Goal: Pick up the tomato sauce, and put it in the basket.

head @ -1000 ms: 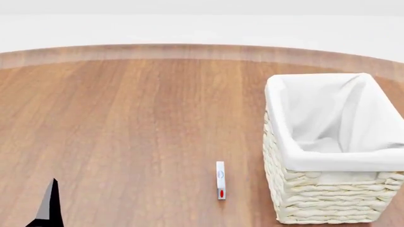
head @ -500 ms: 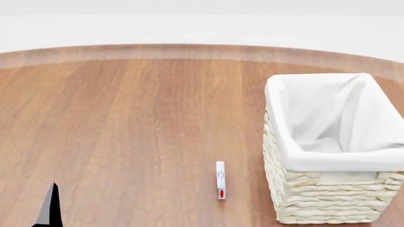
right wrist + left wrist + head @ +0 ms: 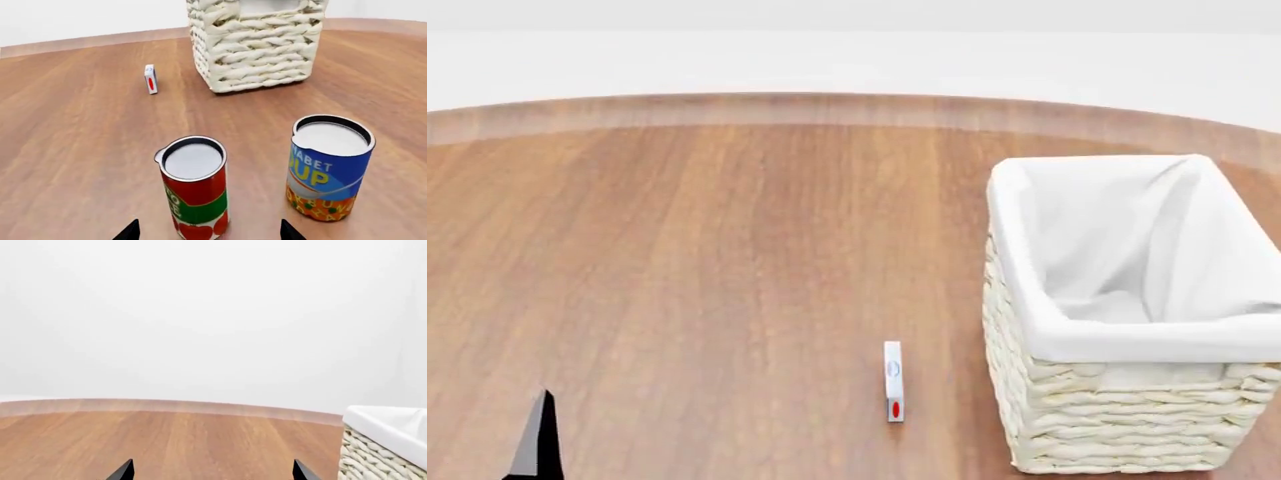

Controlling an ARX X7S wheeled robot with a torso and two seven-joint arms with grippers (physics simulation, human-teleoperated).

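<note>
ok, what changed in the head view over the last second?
Only the left hand: its dark tip has sunk slightly toward the bottom edge of the head view. Nothing was gripped or released. The basket and the small white box sit where they were.

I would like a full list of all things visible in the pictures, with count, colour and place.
tomato sauce: one, red label with green band, upright on the table, between the right end effector's fingertips.
blue can: one, blue and yellow, upright beside the tomato sauce.
basket: one, cream wicker with white lining, on the table's right side.
small white box: one, white with red mark, left of the basket.
table: one, brown wood.
left end effector: black tips, open.
right end effector: black tips, open.
</note>
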